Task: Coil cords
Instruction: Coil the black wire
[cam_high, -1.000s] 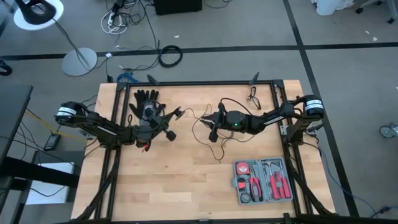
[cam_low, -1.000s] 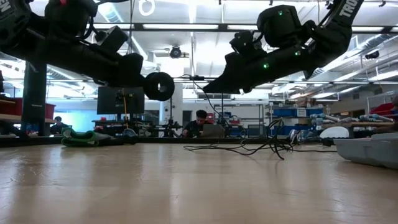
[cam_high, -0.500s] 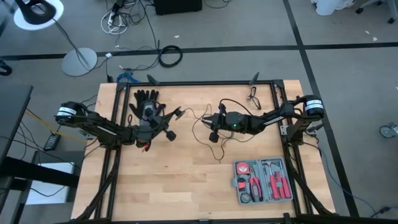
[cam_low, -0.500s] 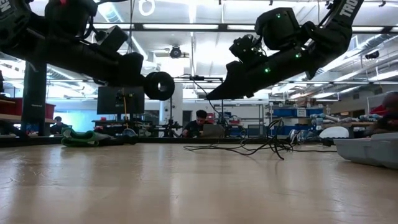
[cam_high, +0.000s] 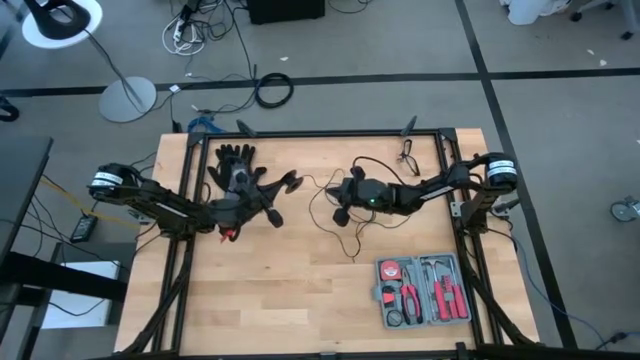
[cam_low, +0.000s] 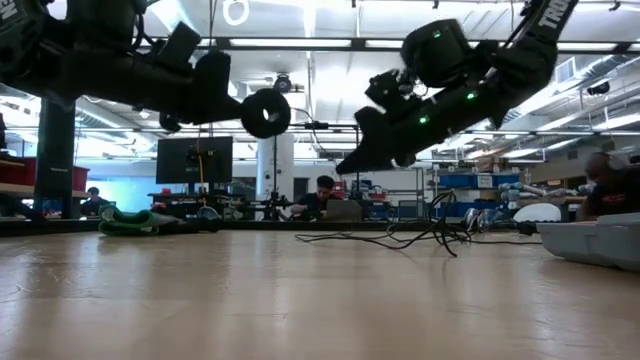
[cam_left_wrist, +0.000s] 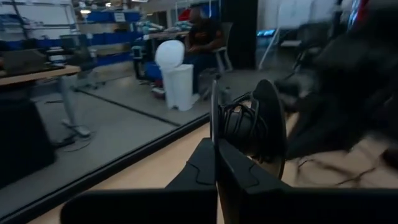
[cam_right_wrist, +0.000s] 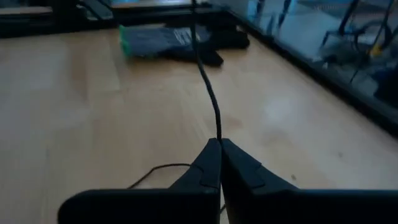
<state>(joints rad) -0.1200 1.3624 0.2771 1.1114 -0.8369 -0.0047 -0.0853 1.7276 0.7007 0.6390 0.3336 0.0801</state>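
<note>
Winding step in hand: disc clamped in left gripper fingers; wire pinched by right gripper; next, slack to be wrapped round disc above worktop

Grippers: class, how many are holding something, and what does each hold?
2. The left gripper is shut on the disc, lifted off the table. The right gripper is shut on the wire, mid-table.

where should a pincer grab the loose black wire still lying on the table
Take the slack loop of the wire on the wood between the two arms, coming straight down from above: it lies flat and thin, so fingers should straddle it crosswise. The right pincer already pinches the wire; the left pincer holds the disc.
</note>
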